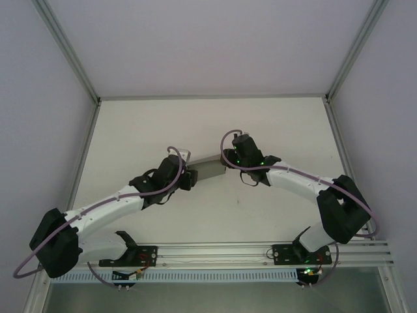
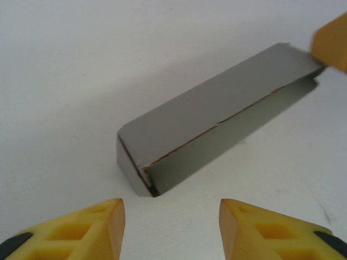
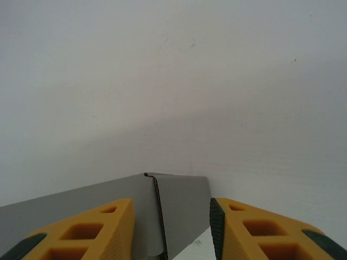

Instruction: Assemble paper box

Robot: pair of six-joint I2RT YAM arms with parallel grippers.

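Paper box (image 1: 207, 171), one, grey and folded into a long low shape, is up above the middle of the white table (image 1: 215, 124) in the top view; it sits between the tips of the two arms, the left gripper (image 1: 189, 178) at its left end and the right gripper (image 1: 227, 161) at its right end; two arms, two grippers, one box; pale walls (image 1: 195, 39) and metal frame posts (image 1: 68, 49) close the table in on three sides; a slotted rail (image 1: 215, 251) carries both bases at the near edge.

From the left wrist, the paper box (image 2: 206, 122) is slantwise above the table (image 2: 81, 65), just beyond the left gripper (image 2: 171, 214); its two yellow fingers (image 2: 81, 227) stand well apart with nothing between them, clear of the cardboard; one long side is open, and the inside shows empty; one yellow finger (image 2: 332, 40) of the right gripper meets the box's far end.

From the right wrist, the right gripper (image 3: 172, 208) straddles the end of the paper box (image 3: 181, 211), part open, one yellow finger on either side; whether the pads press the cardboard cannot be told; beyond lies the white table (image 3: 244, 162).
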